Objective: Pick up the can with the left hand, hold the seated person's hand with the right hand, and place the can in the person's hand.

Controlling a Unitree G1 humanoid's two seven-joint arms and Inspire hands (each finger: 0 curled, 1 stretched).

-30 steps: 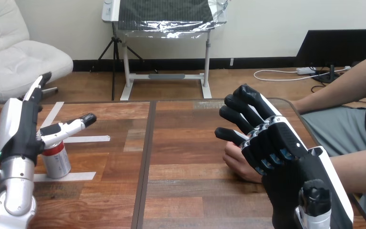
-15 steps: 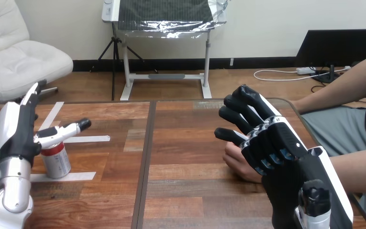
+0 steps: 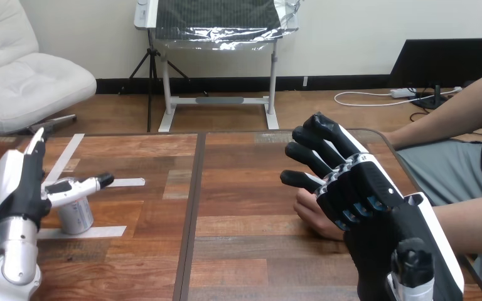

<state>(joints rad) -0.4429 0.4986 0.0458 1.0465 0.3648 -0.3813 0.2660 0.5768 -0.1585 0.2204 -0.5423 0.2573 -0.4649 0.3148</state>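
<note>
The table [image 3: 245,194] puts everything within reach of both arms. The right hand [image 3: 358,194] hovers over the person's hand [image 3: 314,219] with its fingers spread and clasping nothing, seemingly poised to steady it. The left hand [image 3: 14,188] is open beside the can [image 3: 76,214], thumb across its top, lined up to grip. The can stands upright between tape strips [image 3: 85,232], probably marking its start spot.
</note>
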